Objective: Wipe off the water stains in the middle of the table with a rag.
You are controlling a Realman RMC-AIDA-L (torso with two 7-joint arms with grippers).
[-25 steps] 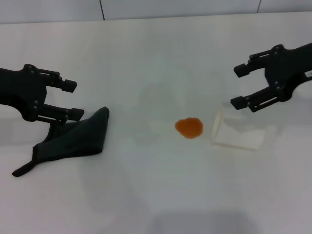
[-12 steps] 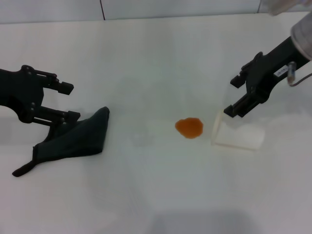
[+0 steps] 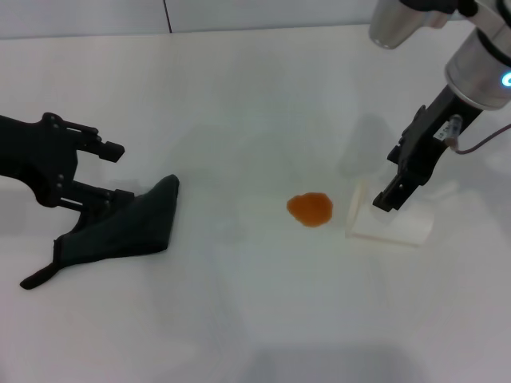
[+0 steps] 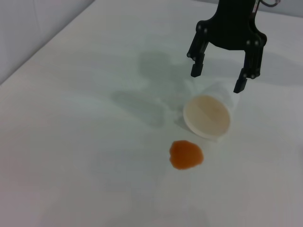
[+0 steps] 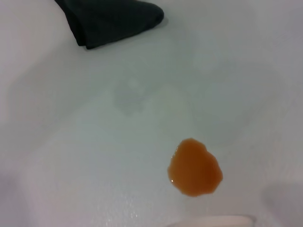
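The orange-brown water stain [image 3: 310,209] lies on the white table [image 3: 239,319] near its middle; it also shows in the left wrist view [image 4: 186,155] and the right wrist view [image 5: 194,168]. The dark green-black rag [image 3: 120,227] lies crumpled at the left, with its thin tail toward the front, and shows in the right wrist view [image 5: 111,19]. My left gripper [image 3: 121,171] is open well above the table near the rag's back edge, its lower finger clear of the cloth. My right gripper [image 3: 390,179] is open, points down, and hangs just over the tipped cup [image 3: 391,223]; it also shows in the left wrist view [image 4: 218,78].
The white paper cup [image 4: 207,116] lies on its side, right of the stain, mouth toward it. A grey edge strip [image 3: 239,16] runs along the table's far side.
My right arm has swung to point downward and moved in over the cup. My left gripper has barely shifted by the rag.
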